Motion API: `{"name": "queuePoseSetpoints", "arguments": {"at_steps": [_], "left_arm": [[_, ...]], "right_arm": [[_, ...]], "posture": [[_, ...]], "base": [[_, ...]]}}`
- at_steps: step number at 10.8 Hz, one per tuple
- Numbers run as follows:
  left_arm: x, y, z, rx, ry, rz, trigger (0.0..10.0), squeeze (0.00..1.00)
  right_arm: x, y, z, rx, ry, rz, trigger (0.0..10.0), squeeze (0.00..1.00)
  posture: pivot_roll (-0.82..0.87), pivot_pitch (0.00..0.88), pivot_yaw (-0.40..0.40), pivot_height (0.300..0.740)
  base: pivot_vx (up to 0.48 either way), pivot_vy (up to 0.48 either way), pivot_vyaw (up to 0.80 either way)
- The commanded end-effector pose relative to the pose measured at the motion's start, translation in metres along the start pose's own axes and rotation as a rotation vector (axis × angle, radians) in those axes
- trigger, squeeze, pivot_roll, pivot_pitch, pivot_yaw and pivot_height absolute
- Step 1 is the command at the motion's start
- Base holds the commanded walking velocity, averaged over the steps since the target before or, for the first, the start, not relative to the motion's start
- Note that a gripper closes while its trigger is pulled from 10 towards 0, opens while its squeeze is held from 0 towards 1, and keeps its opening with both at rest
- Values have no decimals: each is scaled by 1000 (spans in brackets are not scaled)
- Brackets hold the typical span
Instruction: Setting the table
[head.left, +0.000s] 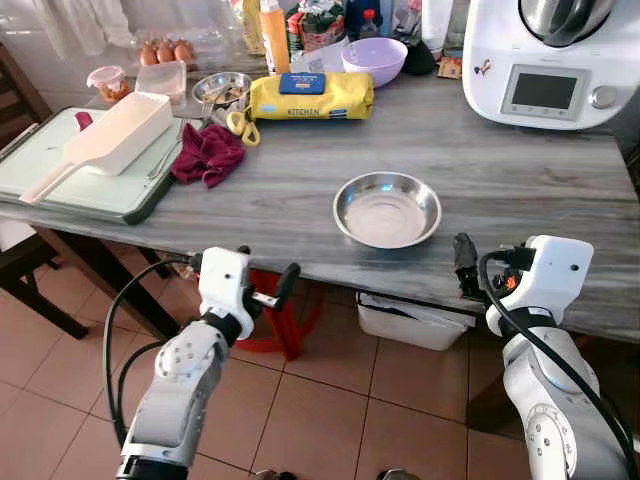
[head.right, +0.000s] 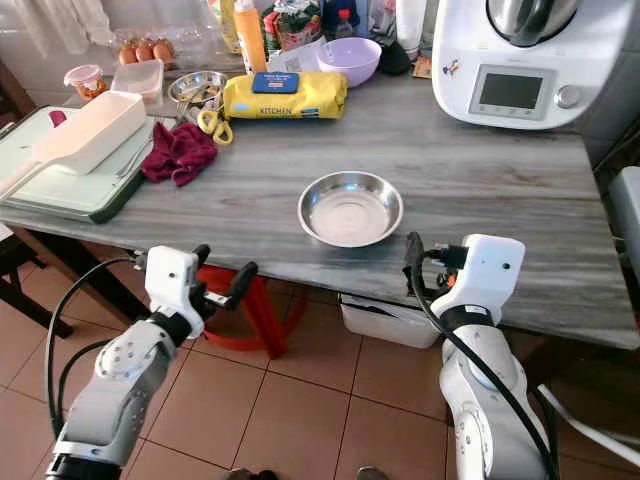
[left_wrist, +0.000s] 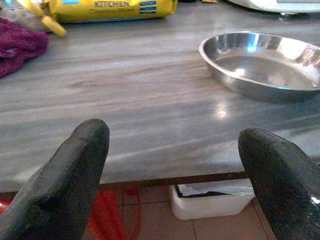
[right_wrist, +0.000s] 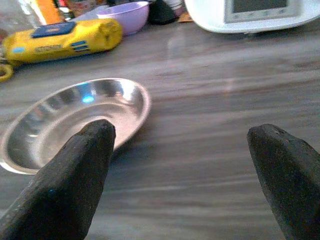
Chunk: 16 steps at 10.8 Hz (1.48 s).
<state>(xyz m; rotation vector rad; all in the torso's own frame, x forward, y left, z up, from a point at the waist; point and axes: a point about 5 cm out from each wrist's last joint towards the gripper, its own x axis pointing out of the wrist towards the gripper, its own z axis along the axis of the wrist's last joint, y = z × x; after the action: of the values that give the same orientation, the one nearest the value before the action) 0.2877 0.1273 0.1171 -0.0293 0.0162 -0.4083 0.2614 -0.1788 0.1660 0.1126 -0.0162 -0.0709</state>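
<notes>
An empty shallow steel dish (head.left: 387, 209) sits on the grey wood-grain table (head.left: 500, 170), close to its front edge. My left gripper (head.left: 267, 268) hovers just above and in front of that edge, left of the dish, open with nothing between its fingers. In the left wrist view the dish (left_wrist: 260, 62) lies ahead of the spread fingertips (left_wrist: 75, 165). My right gripper (head.left: 485, 262) is at the table's front edge, just right of the dish, also open and empty. The right wrist view has the dish (right_wrist: 75, 120) behind one of its fingers (right_wrist: 70, 175).
A white kitchen machine (head.left: 550, 60) stands at the back right. A purple bowl (head.left: 374, 58), a yellow package (head.left: 310, 95), scissors (head.left: 240, 125) and a maroon cloth (head.left: 207, 152) lie further back. A green tray (head.left: 60, 180) holds a white scoop at left. A white bin (head.left: 410, 320) and a red stool (head.left: 275, 330) sit under the table.
</notes>
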Motion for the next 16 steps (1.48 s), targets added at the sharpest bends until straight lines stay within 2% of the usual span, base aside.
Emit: {"name": "queuePoseSetpoints", "arguments": {"at_steps": [1,2,4,16], "left_arm": [[-2,5,-2,18,26,22,10000,0],[-2,6,-3,21,29,27,10000,0],[-1,9,-2,60,35,31,10000,0],[-1,10,-3,59,44,33,10000,0]], "right_arm": [[0,3,-7,32,42,10,10000,0],[0,3,-8,50,46,14,10000,0],[1,3,-7,23,44,6,10000,0],[1,6,-8,29,34,24,10000,0]], "posture": [[-166,104,92,740],[-165,103,92,740],[-162,105,94,740],[-162,106,94,740]], "base": [[0,0,0],[0,0,0],[0,0,0],[0,0,0]]}}
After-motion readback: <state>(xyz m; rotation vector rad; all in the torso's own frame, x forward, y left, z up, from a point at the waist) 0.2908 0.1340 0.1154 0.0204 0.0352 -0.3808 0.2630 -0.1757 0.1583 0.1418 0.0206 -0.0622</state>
